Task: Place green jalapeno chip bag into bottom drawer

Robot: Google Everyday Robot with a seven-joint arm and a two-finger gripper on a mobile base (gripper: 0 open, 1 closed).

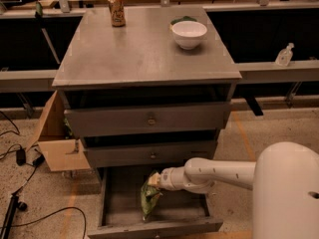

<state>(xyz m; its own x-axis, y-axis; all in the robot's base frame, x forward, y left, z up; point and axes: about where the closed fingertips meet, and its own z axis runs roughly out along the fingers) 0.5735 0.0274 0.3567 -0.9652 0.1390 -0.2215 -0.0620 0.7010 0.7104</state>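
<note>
The green jalapeno chip bag (149, 198) is a crinkled light-green foil bag hanging upright inside the open bottom drawer (119, 203), left of its middle, its lower end near the tray floor. My gripper (153, 180) reaches in from the right on a white arm and is opening at the bag's top edge. The bottom drawer is pulled out below the two shallower closed drawers; its front edge (154, 228) shows at the bottom of the camera view.
On the cabinet top stand a white bowl (189, 34), a dark-green flat item (183, 20) behind it and a can (116, 10) at the back left. A cardboard box (56, 138) sits left of the cabinet, cables (30, 218) on the floor.
</note>
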